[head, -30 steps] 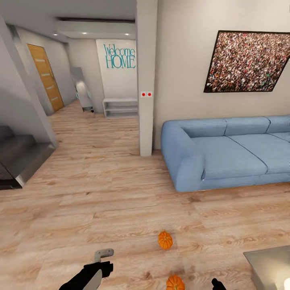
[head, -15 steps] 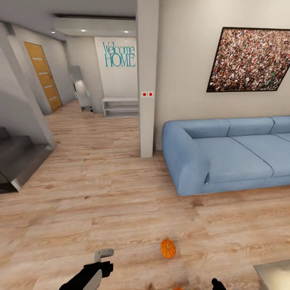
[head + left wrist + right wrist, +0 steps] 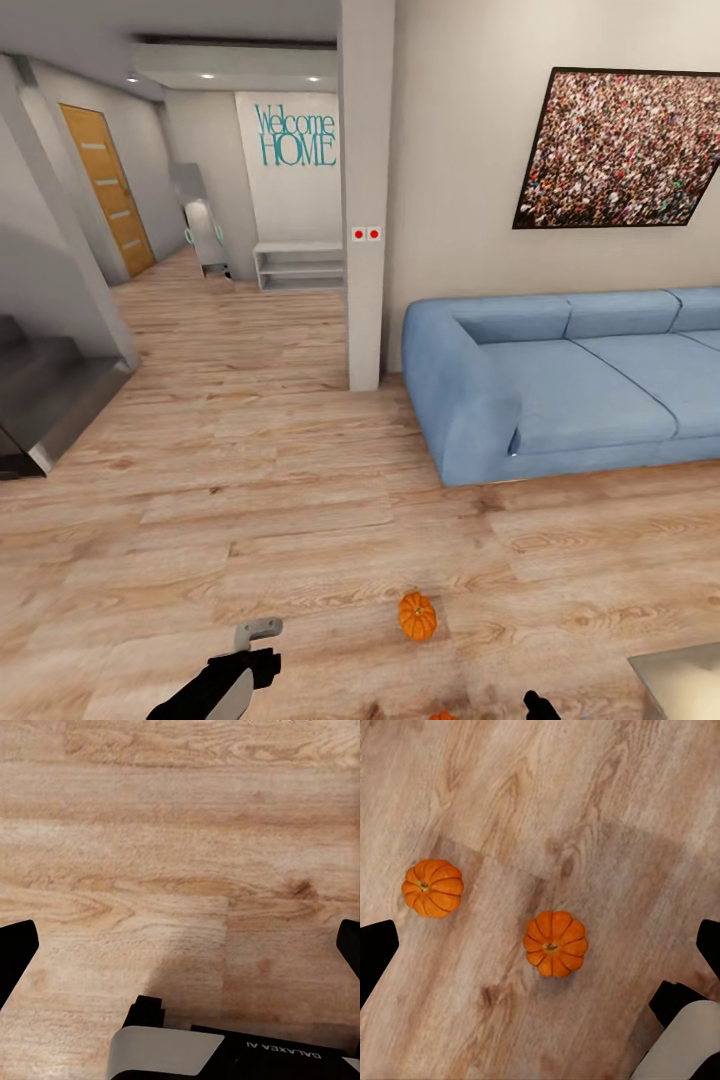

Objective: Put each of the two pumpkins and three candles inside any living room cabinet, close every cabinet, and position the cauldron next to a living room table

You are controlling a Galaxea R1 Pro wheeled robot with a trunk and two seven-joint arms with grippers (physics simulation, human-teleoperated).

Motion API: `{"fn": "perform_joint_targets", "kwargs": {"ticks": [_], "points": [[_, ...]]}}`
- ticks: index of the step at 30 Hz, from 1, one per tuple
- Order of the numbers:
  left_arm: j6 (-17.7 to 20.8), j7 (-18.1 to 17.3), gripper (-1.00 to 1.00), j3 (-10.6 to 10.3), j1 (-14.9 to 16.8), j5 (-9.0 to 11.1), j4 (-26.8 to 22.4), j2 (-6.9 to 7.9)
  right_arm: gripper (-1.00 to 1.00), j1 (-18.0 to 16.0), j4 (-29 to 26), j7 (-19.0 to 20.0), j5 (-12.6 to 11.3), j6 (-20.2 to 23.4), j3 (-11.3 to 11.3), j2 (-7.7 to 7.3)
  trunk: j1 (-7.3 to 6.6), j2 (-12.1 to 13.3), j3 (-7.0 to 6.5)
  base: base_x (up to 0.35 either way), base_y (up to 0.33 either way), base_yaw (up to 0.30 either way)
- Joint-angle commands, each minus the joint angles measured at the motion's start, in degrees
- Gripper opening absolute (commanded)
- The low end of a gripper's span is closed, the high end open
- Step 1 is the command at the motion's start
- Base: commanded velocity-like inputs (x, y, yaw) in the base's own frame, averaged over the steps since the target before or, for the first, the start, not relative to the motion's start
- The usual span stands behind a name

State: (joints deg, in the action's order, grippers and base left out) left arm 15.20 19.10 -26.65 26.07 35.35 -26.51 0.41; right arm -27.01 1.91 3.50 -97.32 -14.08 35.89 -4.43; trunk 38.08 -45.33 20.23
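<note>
1. Currently both pumpkins lie on the wooden floor [image 3: 250, 470] in front of the blue sofa [image 3: 560, 380]; from the head camera the farther pumpkin [image 3: 417, 616] sits in open floor, and only the top of the nearer pumpkin [image 3: 441, 715] shows at the picture's lower edge.
2. Seen from the right wrist camera, the nearer pumpkin [image 3: 556, 943] lies between the two dark fingertips and the other pumpkin [image 3: 433, 887] rests near it, not touching.
3. Fingers of the right pincer [image 3: 540, 945] stand wide apart with nothing between them but the floor and the fruit below.
4. Fingers of the left pincer [image 3: 180, 949] are likewise spread and empty, over bare boards.
5. To do the pick well, the right arm likely needs to drop straight down with the nearer pumpkin centred, closing across its widest ribs rather than on the stem.
6. A round, ribbed body could roll if one finger touches first, so an even, slow approach seems wise.
7. Each pumpkin sits upright, stem pointing up toward the wrist camera; being nearly round, neither has a long axis that matters for the grip.
8. A grey counter [image 3: 680, 680] corner shows close by on the right.
</note>
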Motion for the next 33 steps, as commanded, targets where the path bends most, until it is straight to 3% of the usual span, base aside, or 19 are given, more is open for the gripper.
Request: {"fn": "perform_joint_targets", "kwargs": {"ticks": [1, 4, 12, 17, 19, 22, 24, 28, 33], "points": [[0.04, 0.43, 1.0, -0.33, 0.04, 0.34, -0.12, 0.09, 1.0, -0.06, 0.15, 0.37, -0.56, -0.07, 0.41, 0.1, 0.01, -0.05, 0.07, 0.0, 0.0, 0.0], [-1.59, 0.36, 1.0, -0.32, 0.04, 0.38, -0.12, 0.18, 1.0, -0.06, 0.11, 0.51, -0.45, -0.46, 0.7, 0.19, 0.67, -1.26, 0.61, 0.0, 0.0, 0.0], [-1.51, 0.08, 1.0, 0.24, 0.1, 1.04, -0.86, 0.47, 1.0, -0.06, 0.11, 0.86, 0.22, -0.9, 1.13, 0.21, 2.42, -4.47, 2.04, 0.0, 0.0, 0.0], [5.14, 0.29, 1.0, 1.06, 1.17, 1.29, -9.3, 2.27, 1.0, -0.06, 0.11, 0.76, 2.6, -1.57, 1.21, 0.27, 3.52, -6.47, 2.94, 0.0, 0.0, 0.0], [8.72, 0.08, 1.0, 3.28, 1.28, 1.7, -12.36, 3.65, 1.0, -0.06, 0.11, 0.63, 3.15, -1.68, 1.23, 0.27, 3.96, -7.27, 3.3, 0.0, 0.0, 0.0], [11.7, -0.06, 1.0, 8.81, 1.5, 1.99, -16.01, 4.84, 1.0, -0.06, 0.11, 0.58, 3.44, -1.92, 1.21, 0.24, 4.62, -8.48, 3.84, 0.0, 0.0, 0.0], [15.31, -0.11, 1.0, 11.23, 1.78, 2.09, -18.29, 5.68, 1.0, -0.06, 0.02, 0.76, 3.5, -1.97, 1.15, 0.22, 5.06, -9.28, 4.2, 0.0, 0.0, 0.0], [21.29, -0.19, 1.0, 13.19, 1.96, 2.22, -21.31, 6.35, 1.0, -0.06, -0.05, 0.75, 3.53, -2.02, 1.16, 0.25, 5.94, -10.88, 4.92, 0.0, 0.0, 0.0], [22.86, -0.2, 1.0, 13.79, 1.97, 2.19, -21.97, 6.52, 1.0, -0.06, -0.07, 0.47, 3.62, -2.05, 1.29, 0.29, 7.04, -12.89, 5.81, 0.0, 0.0, 0.0]]}}
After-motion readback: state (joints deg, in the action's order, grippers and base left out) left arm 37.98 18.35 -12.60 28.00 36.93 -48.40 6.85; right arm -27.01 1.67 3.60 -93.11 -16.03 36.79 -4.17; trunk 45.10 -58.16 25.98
